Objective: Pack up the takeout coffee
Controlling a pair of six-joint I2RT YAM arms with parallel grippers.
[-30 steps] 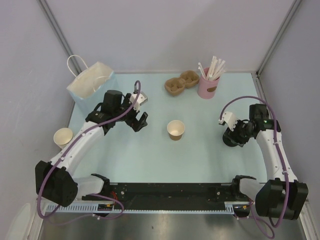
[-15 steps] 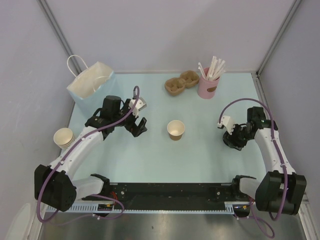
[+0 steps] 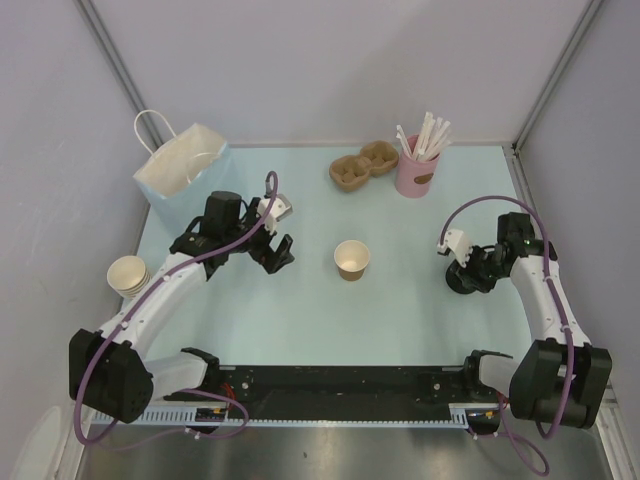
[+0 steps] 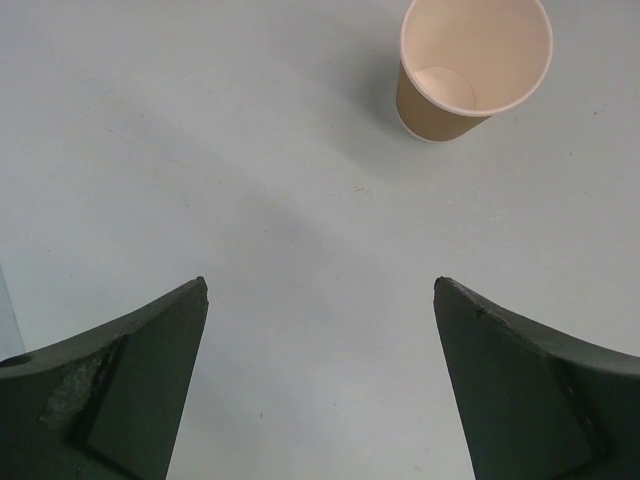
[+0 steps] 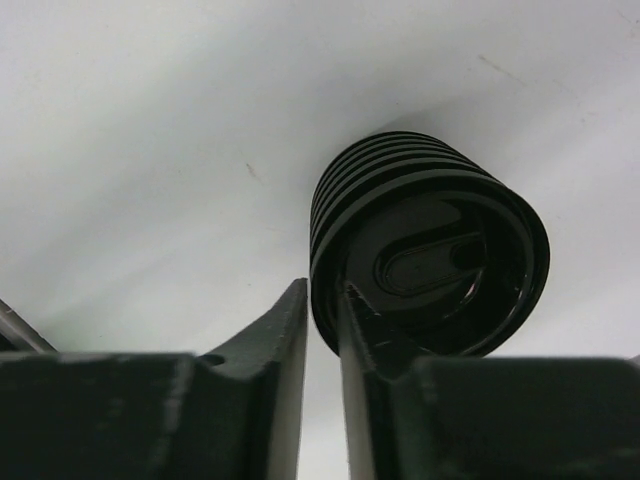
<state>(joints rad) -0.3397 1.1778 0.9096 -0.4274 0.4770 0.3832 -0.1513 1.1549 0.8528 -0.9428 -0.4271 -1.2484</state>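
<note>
Grey walls (image 3: pixel 300 60) enclose a pale blue table (image 3: pixel 400 320), with the two arms bolted to a black rail (image 3: pixel 340 382) at its near edge.

On the right, the right gripper (image 5: pixel 322 300) is down on a stack of black lids (image 5: pixel 400 165). Its fingers (image 5: pixel 270 340) stand narrow, pinching the rim of the top lid (image 5: pixel 430 260), one inside the edge and one outside. From above, gripper and stack merge into one dark mass, and how firm the pinch is cannot be made out.

To the left, the left gripper (image 4: pixel 320 290) hangs over bare table with its jaws spread wide, holding nothing. Only its two dark fingertips enter its own camera's view.

The takeout coffee cup (image 3: pixel 351 260) stands upright and uncovered at mid-table, between the two grippers and apart from both, just ahead of the left one.

At the left edge, a stack of tan cups (image 3: pixel 128 275) is partly hidden behind the left arm. Farther back stand a white paper bag (image 3: pixel 183 172) at the left corner, its contents not visible, a brown cup carrier (image 3: pixel 363 166), and just beside it a pink cup of white straws (image 3: pixel 418 165).
</note>
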